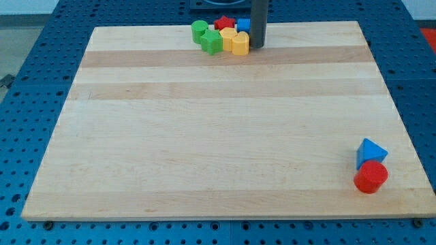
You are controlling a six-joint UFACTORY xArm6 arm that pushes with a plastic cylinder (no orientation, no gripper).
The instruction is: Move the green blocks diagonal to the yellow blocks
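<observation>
A cluster of blocks sits at the view's top centre of the wooden board (218,136). A green cylinder (199,30) is at its left, a green star-like block (212,42) just below-right of it. Two yellow blocks stand beside them: a yellow hexagonal one (240,43) behind and one in front. A red star block (224,23) and a blue block (244,25) lie behind. My tip (258,45) stands just right of the front yellow block, close to or touching it.
A blue triangular block (370,152) and a red cylinder (370,177) touch each other near the board's bottom right corner. The board lies on a blue perforated table (27,82).
</observation>
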